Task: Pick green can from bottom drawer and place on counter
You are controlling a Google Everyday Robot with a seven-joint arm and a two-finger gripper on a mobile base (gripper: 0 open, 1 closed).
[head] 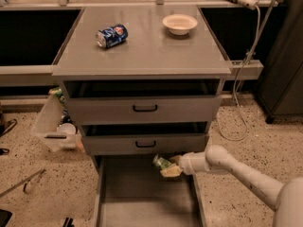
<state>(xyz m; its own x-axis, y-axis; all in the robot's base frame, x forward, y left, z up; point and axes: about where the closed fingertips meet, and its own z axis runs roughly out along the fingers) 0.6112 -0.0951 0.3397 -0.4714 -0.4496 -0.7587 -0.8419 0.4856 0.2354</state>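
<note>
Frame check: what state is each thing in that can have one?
green can: gripped, over the bottom drawer.
gripper: shut on the green can.
bottom drawer: pulled open.
upper two drawers: slightly open.
blue can: on its side on the counter.
bowl: upright.

Clamped on the green can (pixel 162 162) above the rear of the bottom drawer (pixel 142 197), just under the middle drawer (pixel 144 144): the gripper (pixel 169 169), hiding the can's lower right end; cut off by the bottom edge, that drawer's front part; cut off at the lower right corner, the base of the arm (pixel 236 173); lost in shadow, the insides of the top drawer (pixel 142 110) and of the middle drawer; too small to read, the logo on the blue can (pixel 112 36) on the counter (pixel 142 56); clipped by the left edge, a dark item (pixel 4 217) on the floor (pixel 28 174); jumbled and unclear, the contents of the clear bin (pixel 47 122).
</note>
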